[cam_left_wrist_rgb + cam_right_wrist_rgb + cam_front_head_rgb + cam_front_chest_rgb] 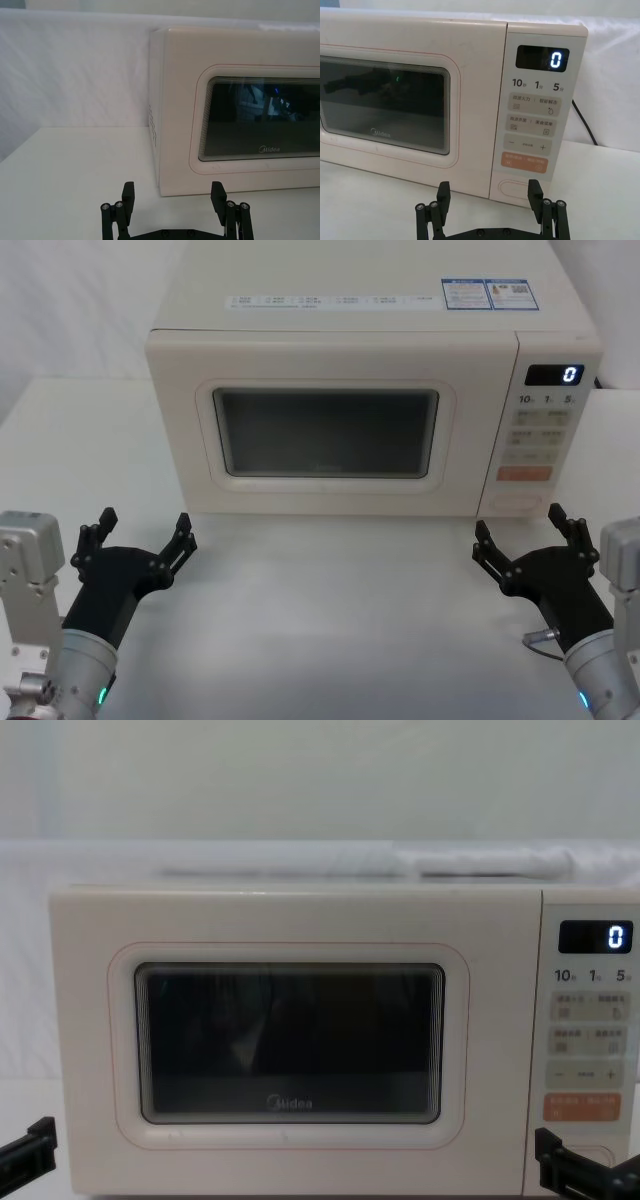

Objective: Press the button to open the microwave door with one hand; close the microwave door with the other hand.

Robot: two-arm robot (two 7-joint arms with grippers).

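The cream microwave point(350, 335) stands at the back of the white table, its display showing 0. Its door point(325, 430) point(290, 1040) point(260, 115) point(395, 100), with the dark window, is shut flush. The pill-shaped button point(518, 503) point(517, 189) sits at the bottom of the control panel, under the orange key. My right gripper point(523, 532) point(489, 192) hovers open just in front of the button, not touching it. My left gripper point(142, 532) point(172, 196) is open in front of the microwave's lower left corner, with nothing between its fingers.
The white table point(330, 620) stretches in front of the microwave, between my arms. A black power cable point(582, 122) runs down behind the microwave's right side. A white wall stands behind.
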